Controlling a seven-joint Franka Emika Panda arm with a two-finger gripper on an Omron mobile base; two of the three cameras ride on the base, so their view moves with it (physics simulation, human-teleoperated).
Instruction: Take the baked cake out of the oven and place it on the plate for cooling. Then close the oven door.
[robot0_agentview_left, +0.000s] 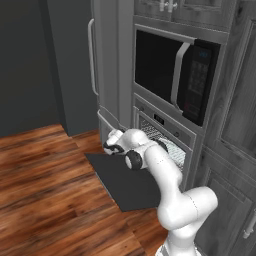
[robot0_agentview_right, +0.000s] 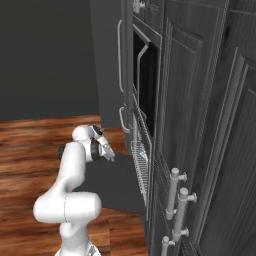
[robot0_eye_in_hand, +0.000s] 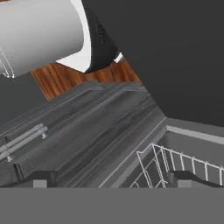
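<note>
Oven sits built into the grey cabinet wall, just beyond the gripper and slightly above it, with its control strip carrying a small black display and round knobs. Its oven door is folded fully down and lies flat like a dark shelf, directly under the gripper and reaching back toward the arm's base. In the right base view the gripper hangs above the far part of that lowered door, short of the oven mouth. A wire rack stands out of the opening just ahead of the gripper; in the left base view the same rack shows as pale mesh inside the cavity, past the hand. The hand view looks along the gripper, whose two dark tips sit far apart at the bottom, spread wide with nothing between them. Ahead of the right-hand tip lies the white wire rack, and ahead of the left-hand tip the grey cabinet fronts. Above the oven, well over the gripper, is a black microwave with a keypad and a vertical silver handle. Wooden floor spreads below and behind the hand. I cannot make out a cake or a plate.
</note>
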